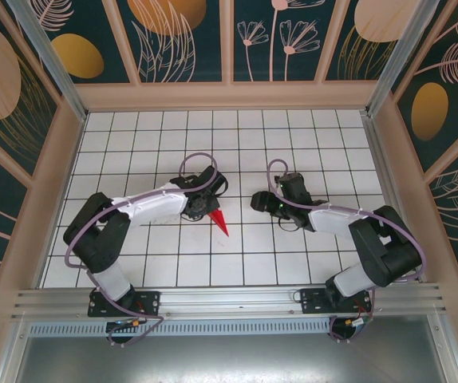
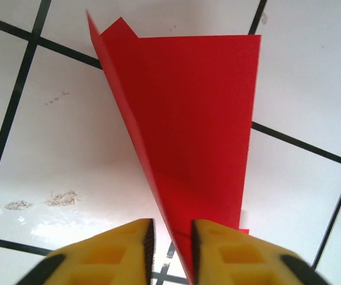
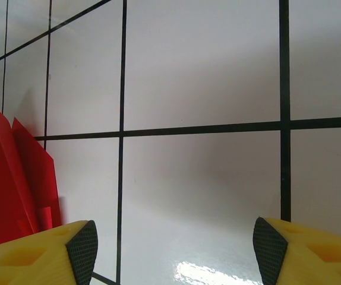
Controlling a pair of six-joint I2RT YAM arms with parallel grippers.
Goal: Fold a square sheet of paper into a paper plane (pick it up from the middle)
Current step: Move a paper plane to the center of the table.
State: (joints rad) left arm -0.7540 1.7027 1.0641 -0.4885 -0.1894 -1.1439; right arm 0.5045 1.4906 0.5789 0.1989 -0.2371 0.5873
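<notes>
My left hand [image 2: 172, 240] is closing on the paper plane [image 2: 188, 119], about to pinch one end of the folded red dart near the middle of the white gridded worktop [image 1: 293, 136]. My right hand [image 3: 173, 243] sits near it, fingers wide apart.

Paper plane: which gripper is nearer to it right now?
Left. The left gripper is closing on the paper plane; the right gripper hangs open above the tiles to its right, not touching it.
</notes>
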